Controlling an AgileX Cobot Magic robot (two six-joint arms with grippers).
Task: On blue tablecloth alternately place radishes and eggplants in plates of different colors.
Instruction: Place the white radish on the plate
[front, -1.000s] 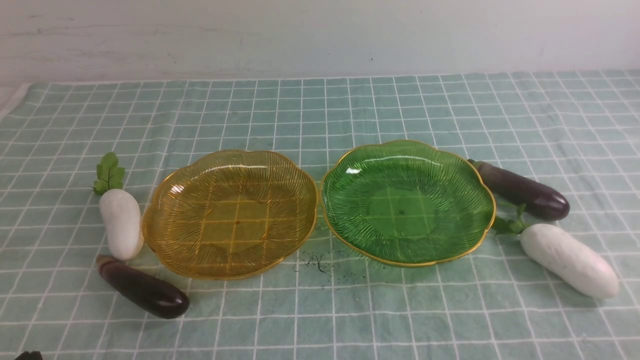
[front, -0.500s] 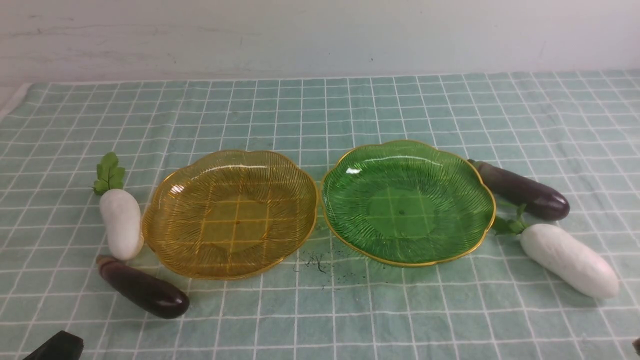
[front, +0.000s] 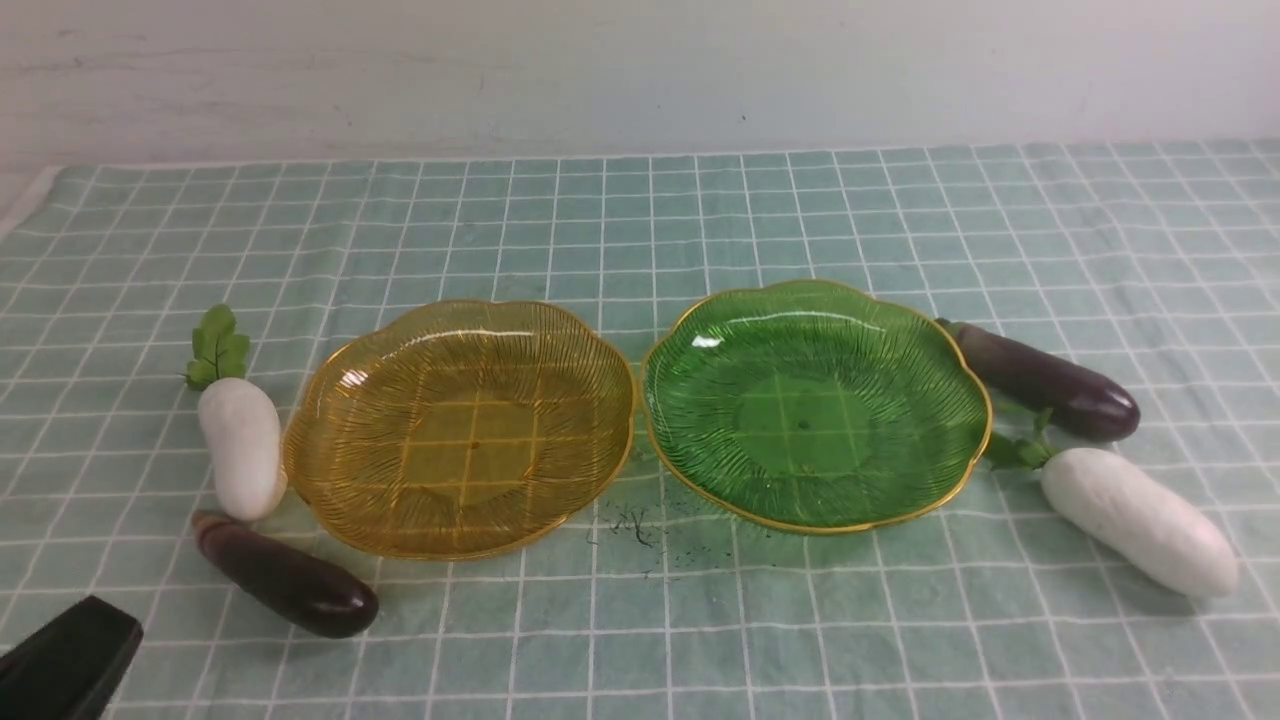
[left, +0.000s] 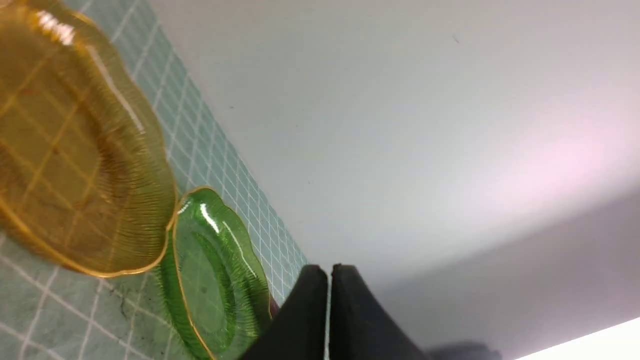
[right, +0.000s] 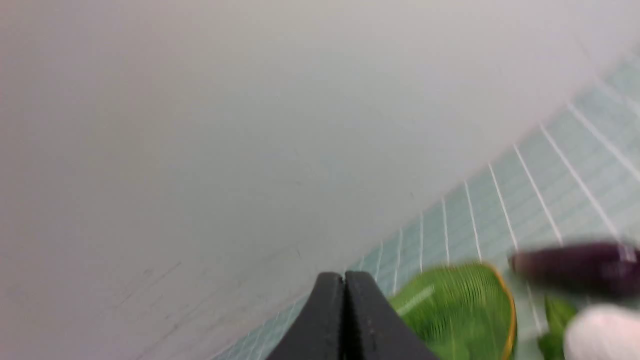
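No vegetable is placed yet: the amber plate (front: 460, 430) and the green plate (front: 815, 405) are seen bare, side by side at the middle of the blue tablecloth (front: 640, 230), so the first approach is judged to be in hand. The left radish (front: 242, 448) is laid close against the amber plate's left rim, with the left eggplant (front: 290, 588) just nearer. The right eggplant (front: 1050, 382) is tucked against the green plate's right rim, and the right radish (front: 1140, 520) is laid just nearer than that. The left end effector (left: 329, 272), jaws pressed together on nothing, is seen at the near left corner, not far from the left eggplant. The right end effector (right: 344, 280) is likewise closed and empty, outside the front view. For the next move, the jaws must be parted and lowered across a vegetable's body, probably on the left side.
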